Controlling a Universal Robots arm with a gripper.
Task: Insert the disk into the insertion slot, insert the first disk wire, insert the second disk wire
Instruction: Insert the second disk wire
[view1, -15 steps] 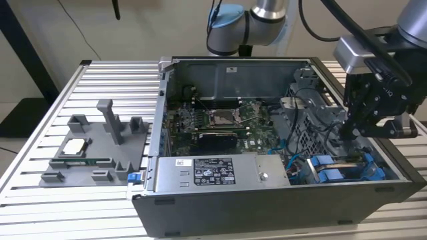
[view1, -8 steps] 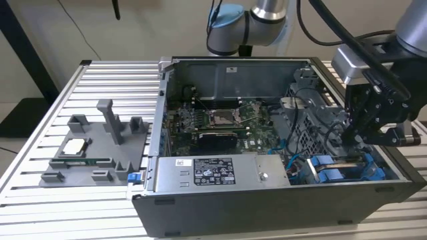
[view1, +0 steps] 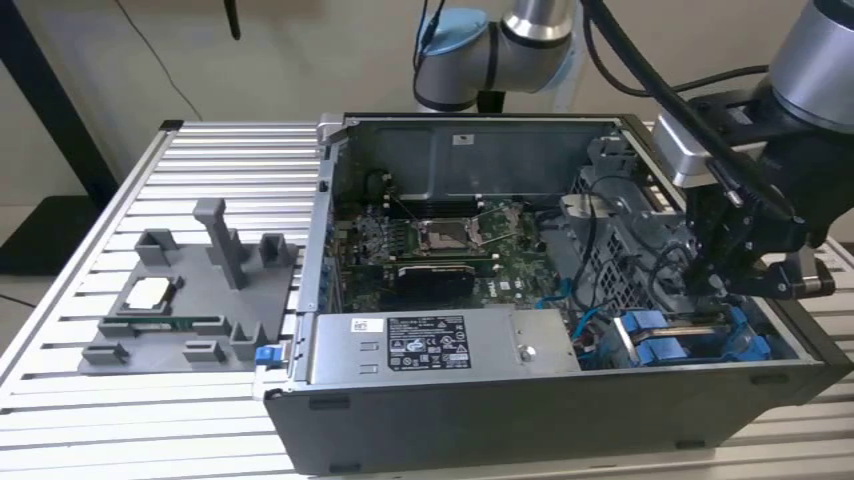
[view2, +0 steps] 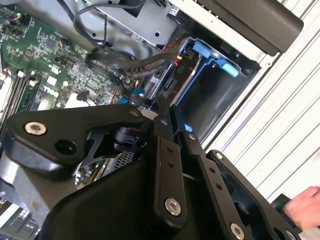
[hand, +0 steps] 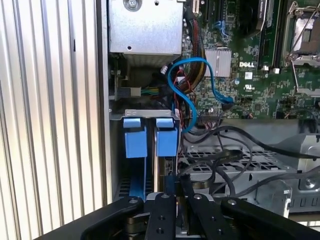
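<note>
Claw (hand: 176, 192) above two blue tabs (hand: 135, 136).

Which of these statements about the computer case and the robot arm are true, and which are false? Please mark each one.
1. The gripper is down inside the open computer case, above the blue drive carriers. True.
2. The grey fixture tray stands inside the case. False: it sits outside, on the slatted table, at the exterior view's left.
3. A blue cable curls over the motherboard in the first wrist view. True.
4. The case's side cover is closed. False: it is off, and the inside is exposed.
</note>
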